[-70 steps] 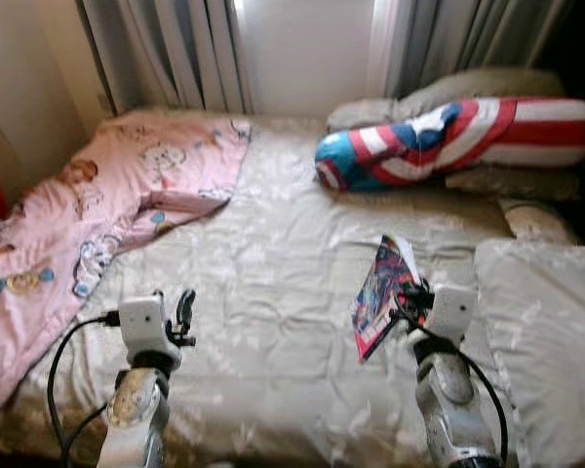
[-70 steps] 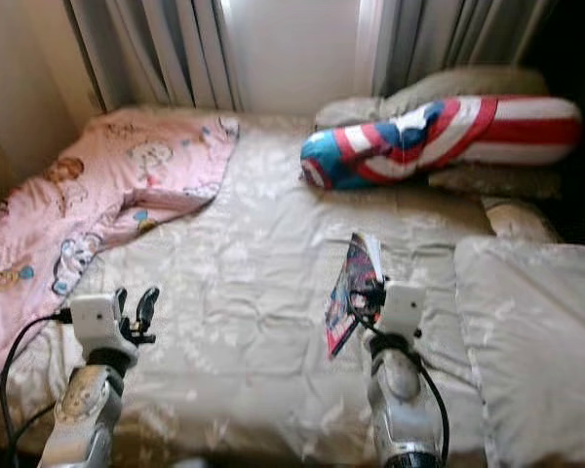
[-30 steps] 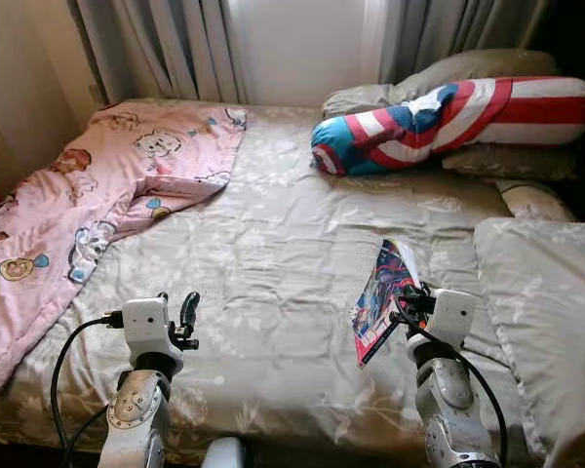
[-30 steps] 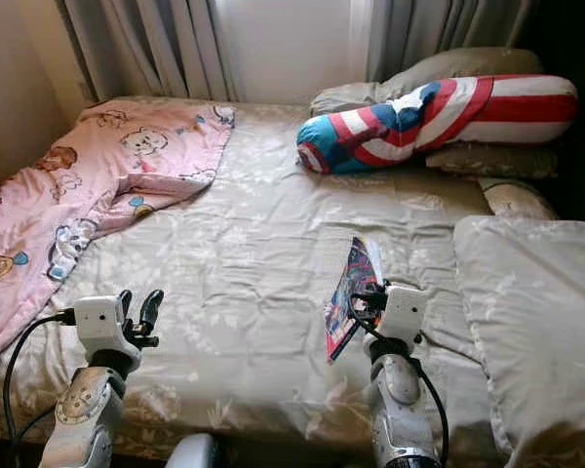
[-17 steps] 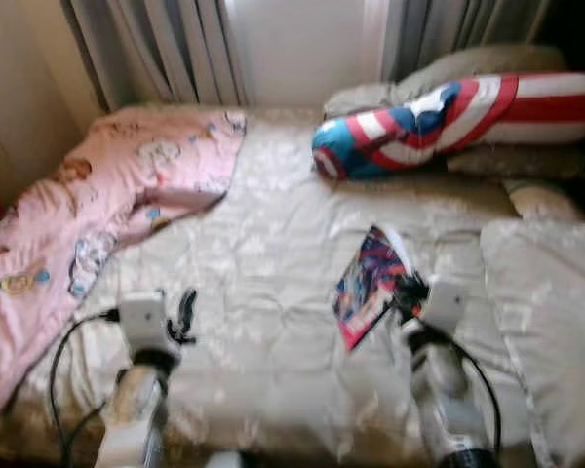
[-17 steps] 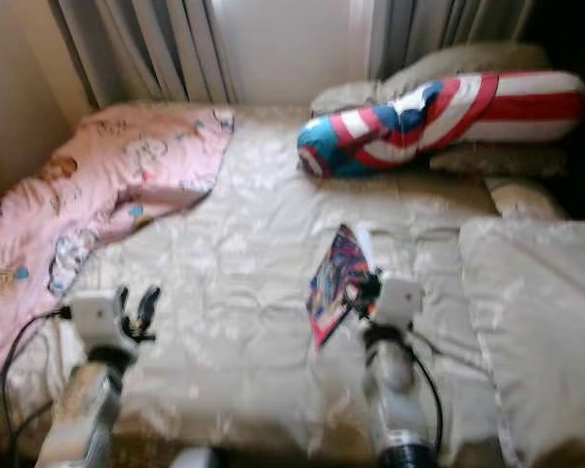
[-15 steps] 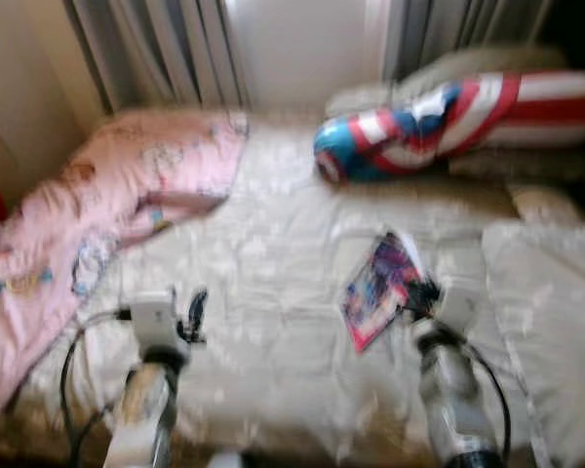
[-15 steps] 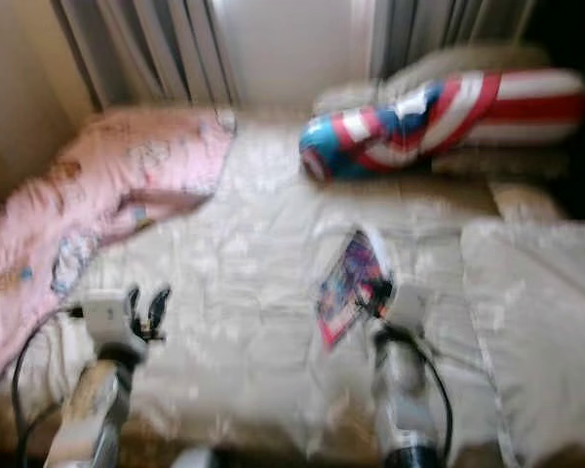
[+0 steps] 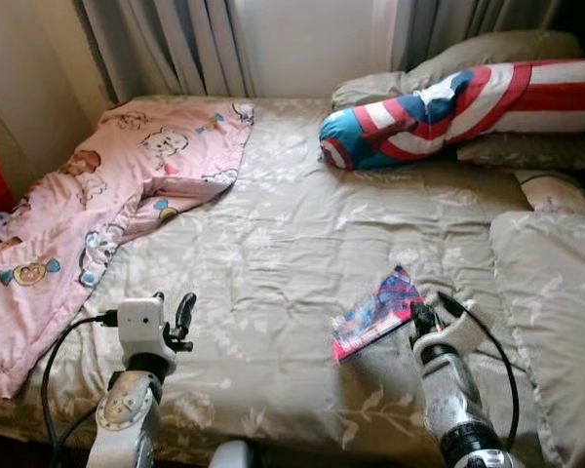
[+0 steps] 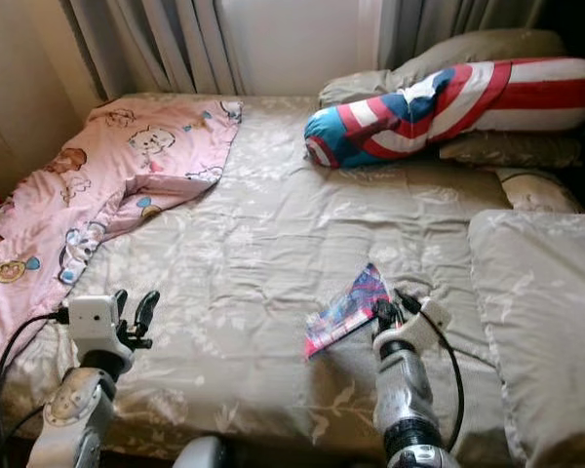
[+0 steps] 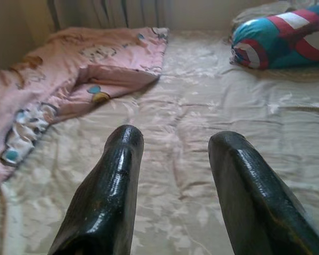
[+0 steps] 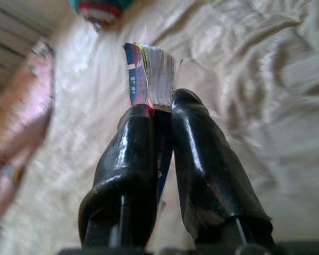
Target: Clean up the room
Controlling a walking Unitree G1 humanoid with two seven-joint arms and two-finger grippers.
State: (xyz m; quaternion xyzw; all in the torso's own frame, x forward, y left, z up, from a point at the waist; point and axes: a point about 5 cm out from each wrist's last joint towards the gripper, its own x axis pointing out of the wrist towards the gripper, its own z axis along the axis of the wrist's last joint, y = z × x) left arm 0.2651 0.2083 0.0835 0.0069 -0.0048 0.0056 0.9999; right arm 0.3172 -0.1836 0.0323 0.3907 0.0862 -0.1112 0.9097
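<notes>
One comic book (image 9: 375,313), clamped in the right gripper (image 12: 159,114), has tipped from upright to nearly flat near the bed's (image 9: 273,244) front edge; judged being laid down or repositioned. Right wrist view shows its page edges (image 12: 160,69). Left gripper (image 11: 173,146) hovers spread wide, holding nothing.

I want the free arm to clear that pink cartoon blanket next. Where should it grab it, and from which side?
Grip the pink blanket at its folded-over edge near the bed's middle, coming from above with the open left pincer. That raised fold is thick enough to pinch; elsewhere it lies flat on the quilt. Judging by the eye views, it is probably a forward reach.
</notes>
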